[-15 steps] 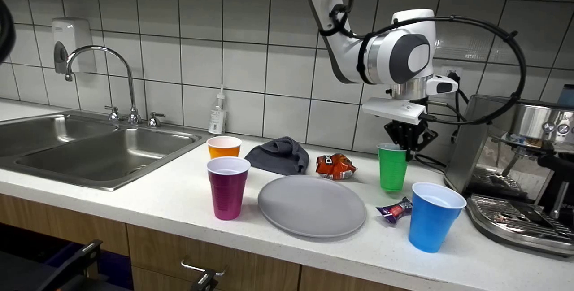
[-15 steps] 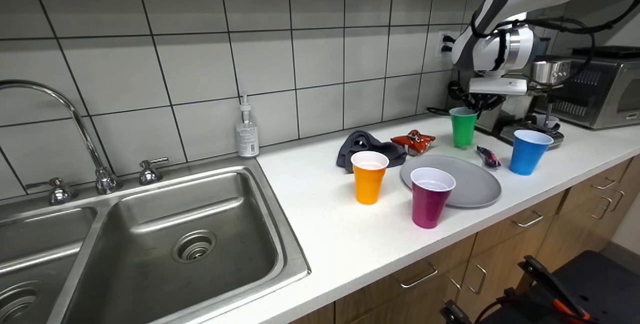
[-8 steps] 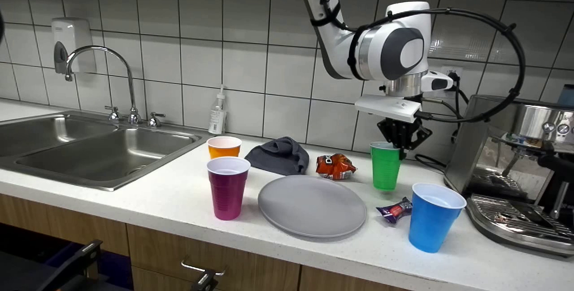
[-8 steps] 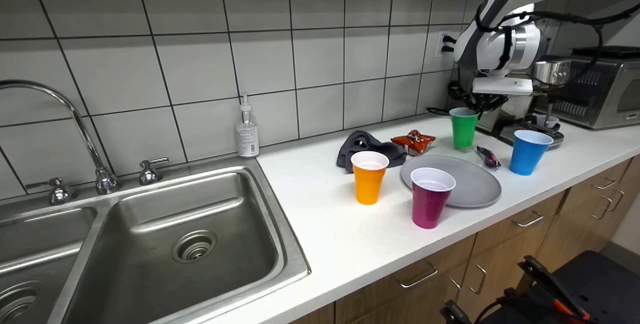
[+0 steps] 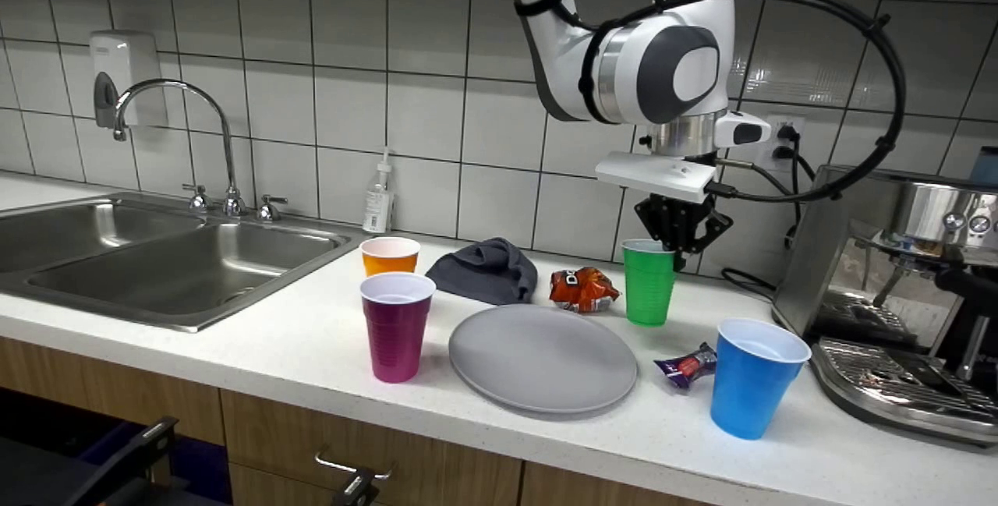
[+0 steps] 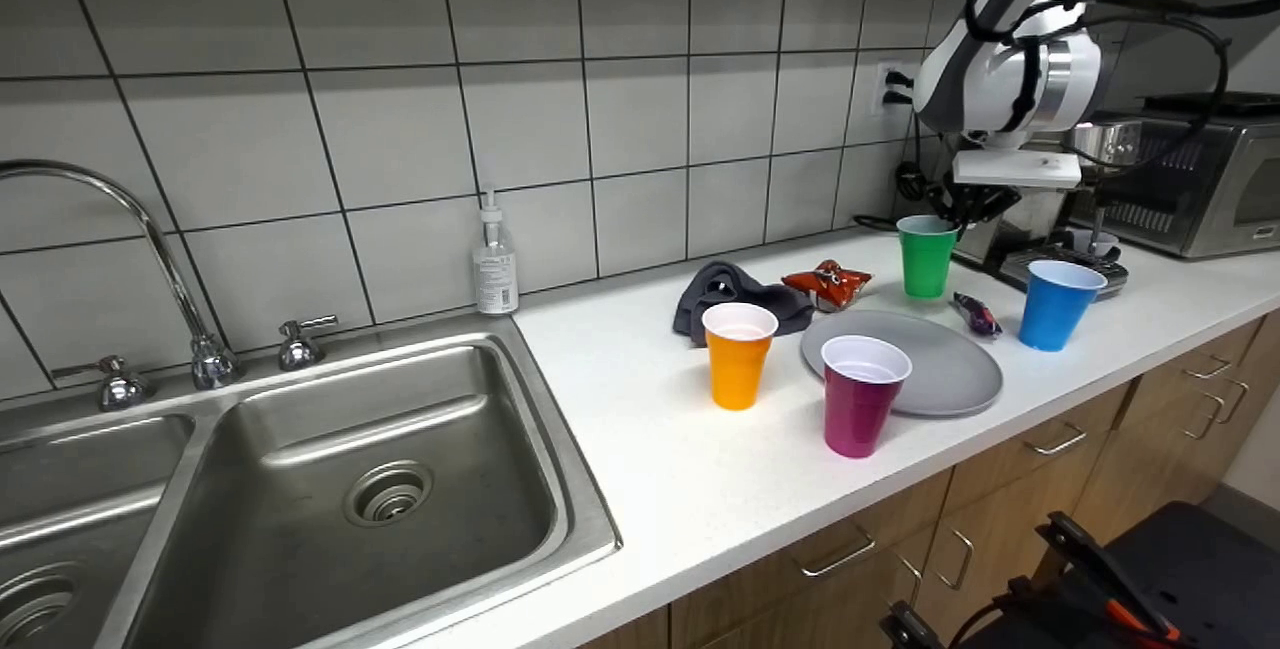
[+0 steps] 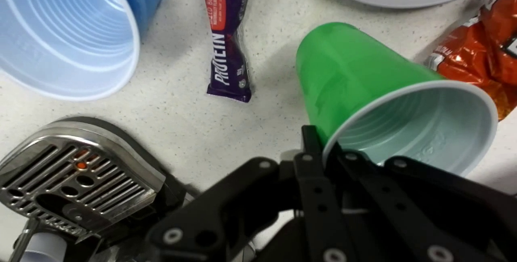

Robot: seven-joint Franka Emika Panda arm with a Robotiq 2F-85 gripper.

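Closer to the crumpled orange foil bag [image 7: 480,62] beyond our fingers [image 7: 310,140], we are moving the green tapered plastic cup [image 7: 363,74], pinching its rim, probably for steadiness.

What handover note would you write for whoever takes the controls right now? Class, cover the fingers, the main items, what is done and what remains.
Fingers: closed on the wall of the green cup, one outside it, one inside.
Position: the cup is roughly upright; whether its base touches the counter, I cannot tell.
Nearby: protein bar between it and the blue cup; orange-red snack bag and grey plate also close.
Done: cup gripped at its rim.
Remaining: cup not yet released.
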